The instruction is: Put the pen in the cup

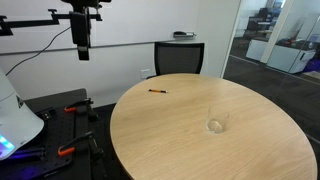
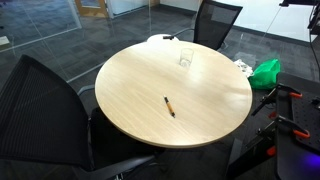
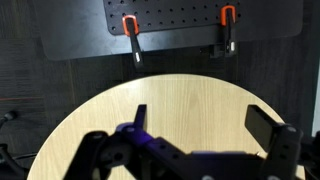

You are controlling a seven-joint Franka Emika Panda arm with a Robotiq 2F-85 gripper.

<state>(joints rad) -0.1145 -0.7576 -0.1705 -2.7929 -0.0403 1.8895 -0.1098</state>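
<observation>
At my gripper [image 1: 83,52]: hung high, pointing straight down, holding nothing.
Fingers [image 3: 266,128]: spread wide in the wrist view, with only bare wood showing in the gap of the gripper [image 3: 197,138].
Under me: table [image 3: 170,100], round and of light wood, filling the middle of the wrist view.
Past the table edge from me: black board [image 3: 170,30] with rows of holes and two orange clamps [image 3: 130,25] on it, at the top of the wrist view.
Pen [image 1: 157,92]: well below me and off to one side. It lies flat on the table [image 1: 200,150] near its rim and touches nothing else. It is orange with dark ends.
Pen from another angle: in an exterior view the pen [image 2: 170,106] lies on open wood, well apart from the cup.
Cup [image 1: 216,125]: farther from me than the pen, upright on the table, clear and faint against the wood.
Cup from another angle: in an exterior view the cup [image 2: 186,58] stands close to the rim, across the tabletop from the pen.
Chair [image 1: 180,55]: black, beyond the pen from me, drawn up to the table.
Green thing [image 2: 266,72]: just off the table rim and lower than the tabletop. I cannot tell what it is.
</observation>
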